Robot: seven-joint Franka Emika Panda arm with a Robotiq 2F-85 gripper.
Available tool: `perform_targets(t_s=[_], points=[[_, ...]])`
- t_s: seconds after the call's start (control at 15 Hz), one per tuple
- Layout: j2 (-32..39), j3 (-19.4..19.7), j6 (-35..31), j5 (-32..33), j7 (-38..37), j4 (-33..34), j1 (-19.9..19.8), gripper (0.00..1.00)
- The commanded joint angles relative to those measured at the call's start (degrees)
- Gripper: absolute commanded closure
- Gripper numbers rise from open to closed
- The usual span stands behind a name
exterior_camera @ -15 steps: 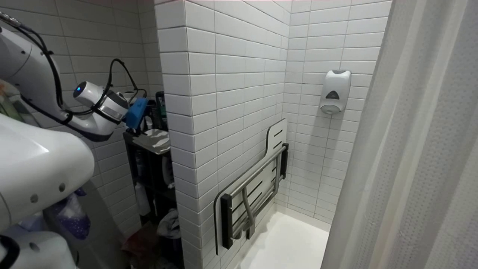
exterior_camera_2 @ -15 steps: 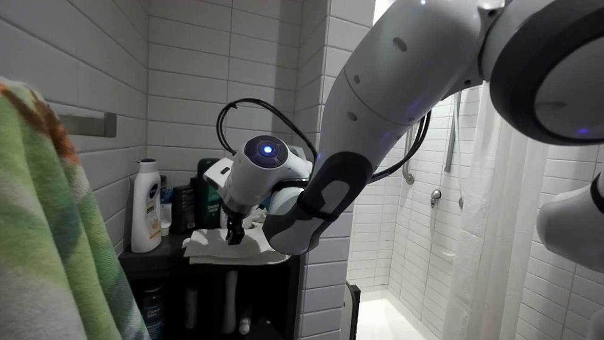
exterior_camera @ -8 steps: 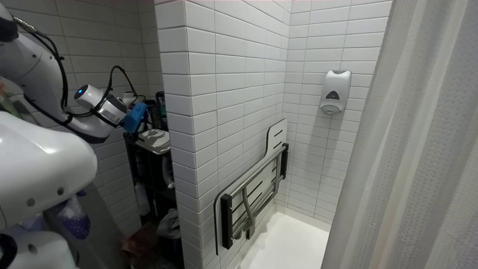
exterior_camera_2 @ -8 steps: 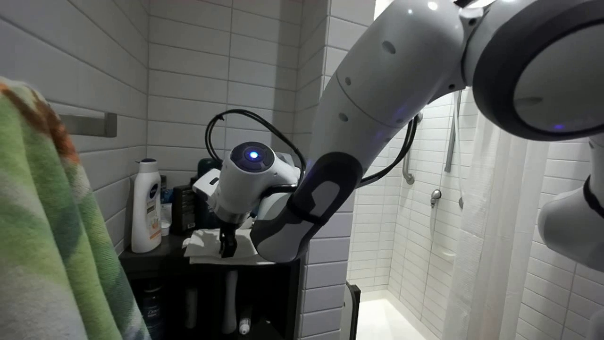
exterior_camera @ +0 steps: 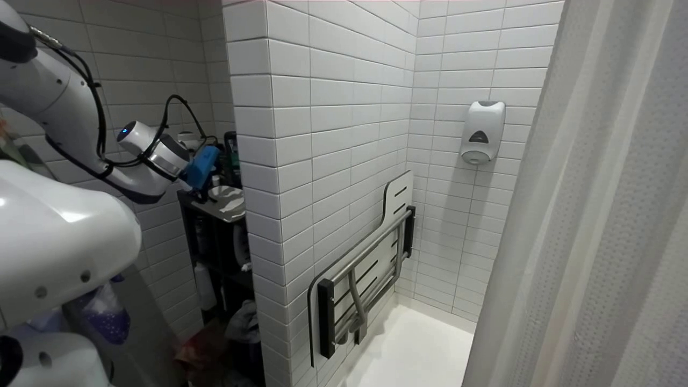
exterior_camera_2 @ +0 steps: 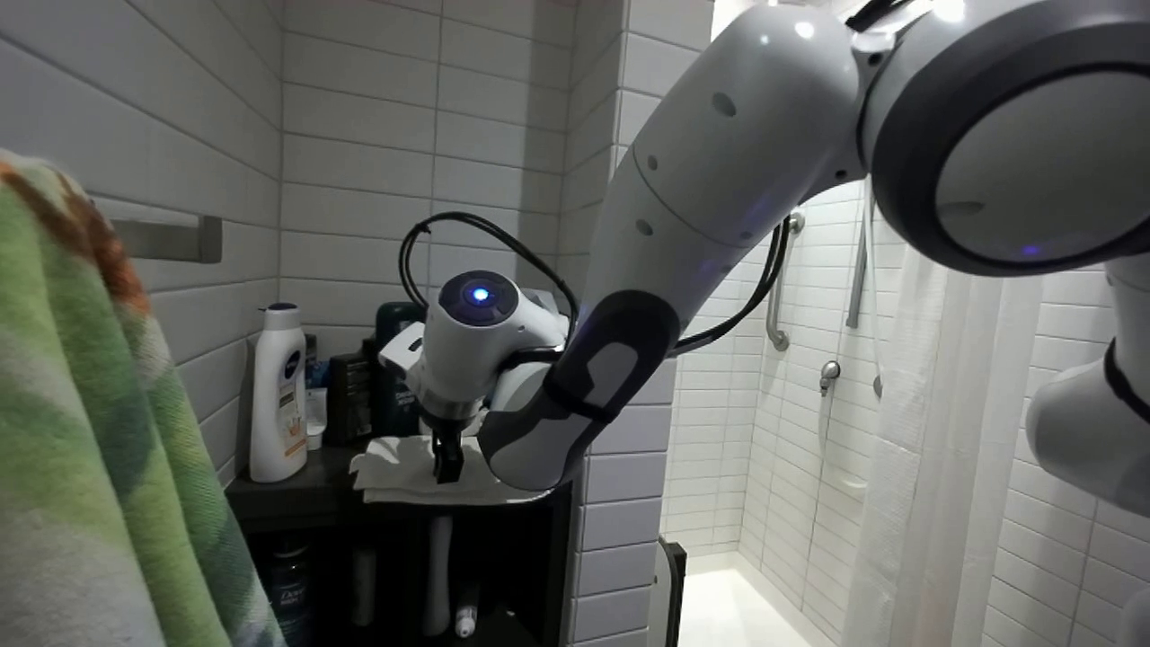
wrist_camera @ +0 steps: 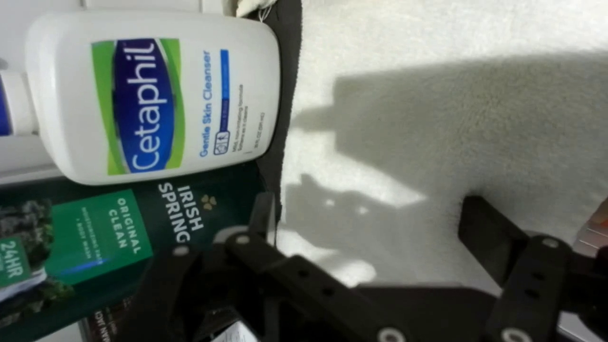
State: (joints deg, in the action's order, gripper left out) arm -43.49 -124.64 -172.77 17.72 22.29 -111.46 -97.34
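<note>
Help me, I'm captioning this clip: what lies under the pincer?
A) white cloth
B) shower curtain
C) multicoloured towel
A: in an exterior view the pincer points down over the white cloth, whose fabric shows between the open jaws in the wrist view.

Cloth (wrist_camera: 427,118) on shelf (exterior_camera_2: 301,505), under gripper (wrist_camera: 370,204); behind it, Irish Spring bottle (wrist_camera: 102,232) left of Cetaphil bottle (wrist_camera: 156,95); another bottle (exterior_camera_2: 280,395) at far left.

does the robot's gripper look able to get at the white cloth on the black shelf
Probably yes: the gripper is open over the white cloth with nothing visible between them, and the Cetaphil bottle stands beyond the cloth's edge.
</note>
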Motion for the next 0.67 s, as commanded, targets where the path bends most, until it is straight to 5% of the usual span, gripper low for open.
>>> perform_targets(t_s=[0.0,0.4,0.6], points=[[0.49,-2.52,2.18,-1.31,1.91,1.15,-2.86,0.0],[1.0,-4.38,3.66,-3.29,2.42,1.6,-4.09,0.0],[4.23,-8.88,6.79,-5.47,5.77,2.2,-7.42,0.0]])
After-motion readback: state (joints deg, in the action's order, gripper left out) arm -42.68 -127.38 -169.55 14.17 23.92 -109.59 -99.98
